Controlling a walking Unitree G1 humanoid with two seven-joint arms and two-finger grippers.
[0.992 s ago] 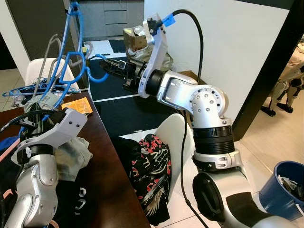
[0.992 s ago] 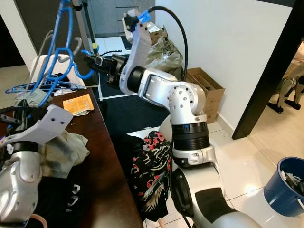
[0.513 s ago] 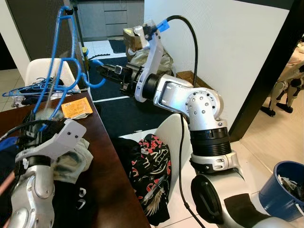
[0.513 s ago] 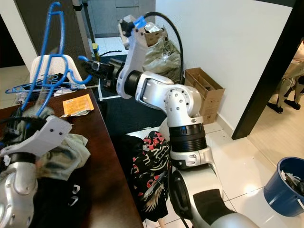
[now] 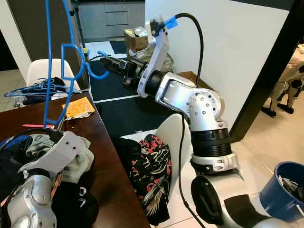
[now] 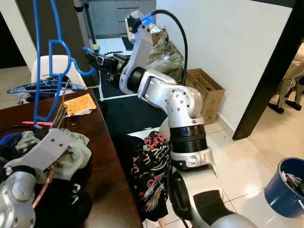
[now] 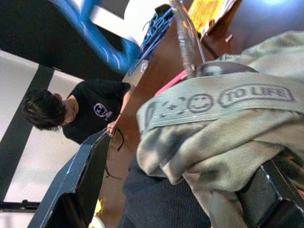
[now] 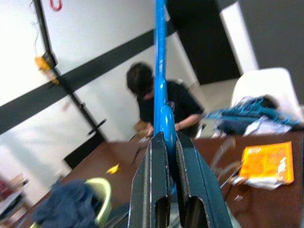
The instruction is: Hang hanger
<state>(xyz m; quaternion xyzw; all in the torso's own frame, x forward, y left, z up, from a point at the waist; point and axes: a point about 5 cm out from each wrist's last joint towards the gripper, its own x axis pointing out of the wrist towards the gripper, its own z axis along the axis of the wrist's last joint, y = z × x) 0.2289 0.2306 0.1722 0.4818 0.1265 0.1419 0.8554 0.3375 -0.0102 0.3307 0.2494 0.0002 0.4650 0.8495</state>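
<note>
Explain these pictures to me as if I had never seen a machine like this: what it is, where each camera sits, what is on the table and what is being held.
This is a humanoid robot with two silver arms, each ending in two long black fingers. The two wide pictures come from a stereo camera on its head, looking down past its arms. The other two come from cameras on its wrists, looking along the fingers.

The right gripper reaches forward with its fingers shut on a blue hanger, held up in the air above the table. The left gripper sits low over a grey-green garment on the dark wooden table; whether it grips the cloth cannot be told.

The table also holds an orange packet and more blue hangers lie on a white chair beyond it. A patterned black garment lies over another white chair. A person sits beyond the table.
</note>
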